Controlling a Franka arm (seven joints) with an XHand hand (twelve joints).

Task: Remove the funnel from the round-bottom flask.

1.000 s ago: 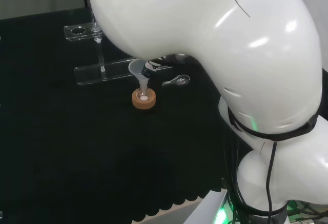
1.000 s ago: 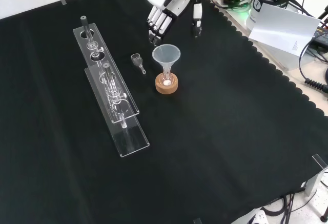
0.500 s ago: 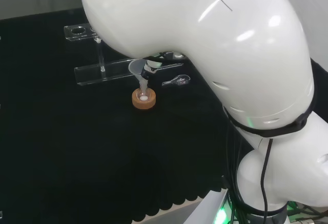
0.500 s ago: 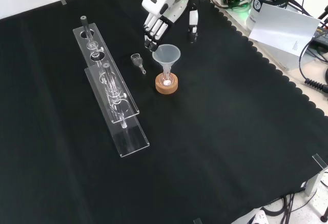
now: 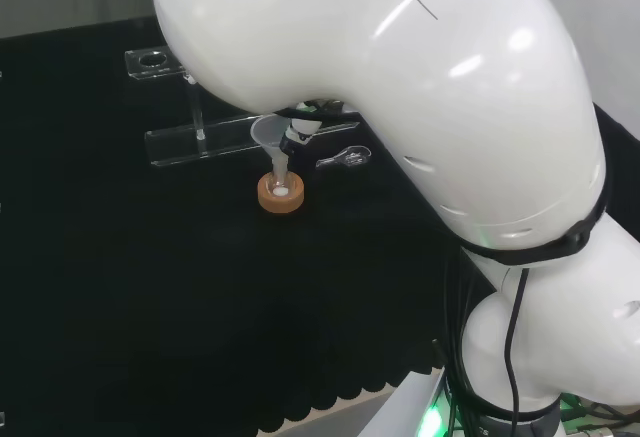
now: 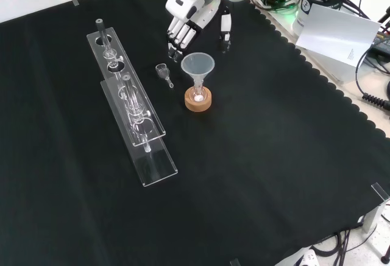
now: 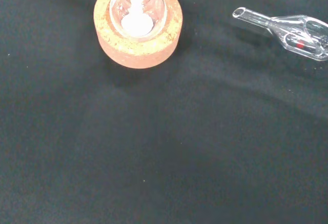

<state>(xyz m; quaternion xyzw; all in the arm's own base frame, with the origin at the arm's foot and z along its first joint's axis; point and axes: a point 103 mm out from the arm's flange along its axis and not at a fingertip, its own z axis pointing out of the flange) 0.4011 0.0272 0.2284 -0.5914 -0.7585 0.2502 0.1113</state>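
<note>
Hand [image 6: 186,19] above funnel [image 6: 197,66], fingers straight, pointing down at cloth.

Rough cork stand [image 7: 138,34], matt black cloth [image 7: 154,157]

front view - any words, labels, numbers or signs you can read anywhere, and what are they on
None can be read.
White card at the front view's upper right: one small dark mark, too small to read.
Funnel, round-bottom flask, cork ring, clear racks: no print visible.
Small glass piece lying on the cloth: a red mark inside in the wrist view, not text.
Hand: no lettering visible.
</note>
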